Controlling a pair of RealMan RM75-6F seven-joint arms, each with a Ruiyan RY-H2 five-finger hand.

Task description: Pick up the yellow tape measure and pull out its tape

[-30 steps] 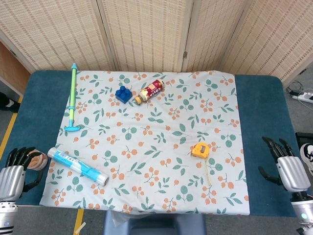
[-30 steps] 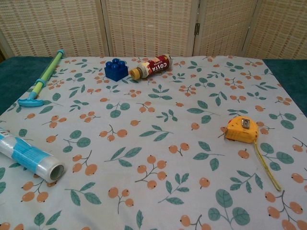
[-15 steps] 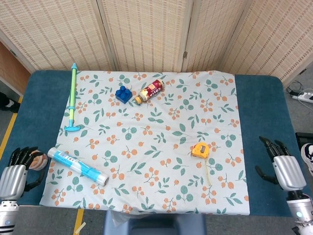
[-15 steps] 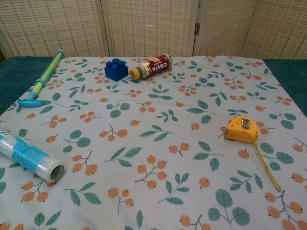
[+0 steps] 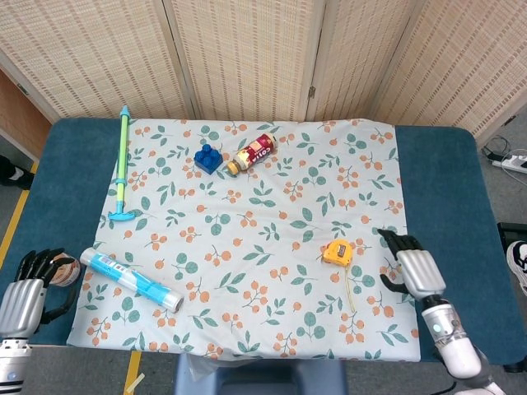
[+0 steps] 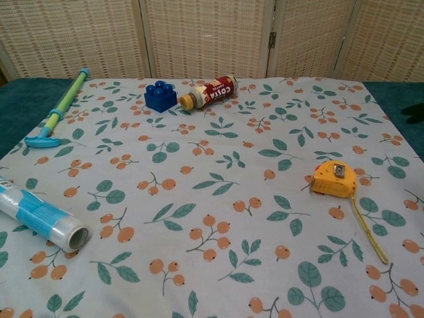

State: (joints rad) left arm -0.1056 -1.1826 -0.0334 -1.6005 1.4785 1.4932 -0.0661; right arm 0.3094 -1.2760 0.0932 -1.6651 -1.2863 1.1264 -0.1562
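I saw the yellow tape measure (image 5: 338,252) lying on the flowered cloth (image 5: 247,247), toward its right side and nearer the front edge. It was a rounded yellow case with a small metal clip on top, and its wrist strap lay out across the cloth toward me.

My right hand (image 5: 409,270) hovered over the cloth's right edge, just beside the tape measure but not touching it, its dark fingers spread and holding nothing. My left hand (image 5: 25,290) sat at the front left corner of the blue table (image 5: 440,177), off the cloth, fingers apart and empty, next to a round tin (image 5: 67,269).

Between the right hand and the tape measure there was only bare cloth. The middle of the cloth was open too, and the other things were well apart from the tape measure: one roll of film (image 5: 132,280) at the front left, one long green stick (image 5: 122,164) along the left edge, one blue block (image 5: 209,158) and one small bottle (image 5: 254,154) side by side near the back. A woven screen (image 5: 247,49) stood behind the table.
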